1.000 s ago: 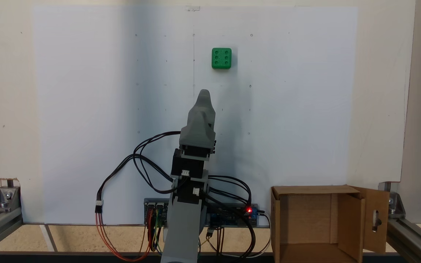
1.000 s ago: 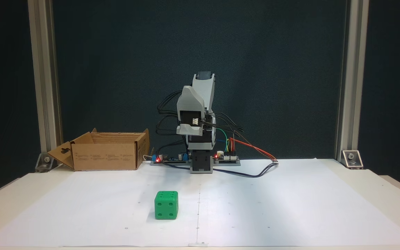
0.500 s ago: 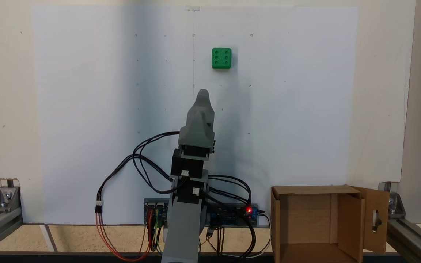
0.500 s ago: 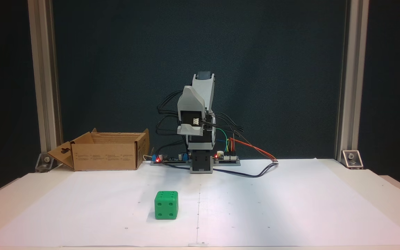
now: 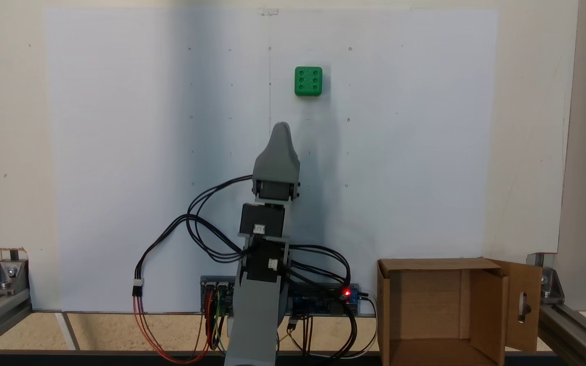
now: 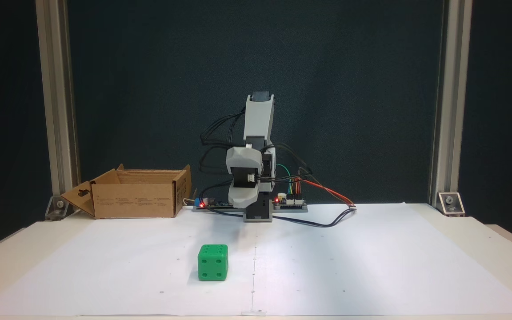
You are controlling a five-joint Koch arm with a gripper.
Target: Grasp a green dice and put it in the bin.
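I take the white paper sheet (image 5: 120, 152) on the table as my landmark and read the high-set fixed view from left to right. Off the sheet's lower left corner stands a silver aluminium frame bracket (image 5: 5, 274). At the middle of the sheet's lower edge sits my grey plastic arm (image 5: 255, 310), with black, red and yellow cables (image 5: 191, 229) looping to its left. The arm reaches up over the centre of the sheet and ends in a grey rounded gripper (image 5: 282, 129). One jaw hides the other in this view, but the low-set fixed view shows the fingers partly open. Above and slightly right of the gripper, well apart from it, a small bright green plastic dice with rounded edges (image 5: 308, 81) rests flat on the upper part of the sheet, six sunken pips facing up. In the low-set fixed view the dice (image 6: 213, 262) sits alone near the sheet's front edge. Past the sheet's lower right corner stands an open brown corrugated cardboard bin (image 5: 440, 310), one flap bearing a slot cutout. The reach looks barely begun. To do it well, I would spread the fingers wide, swing slightly right, extend until the jaws straddle two flat opposite faces, descend squarely, then close.
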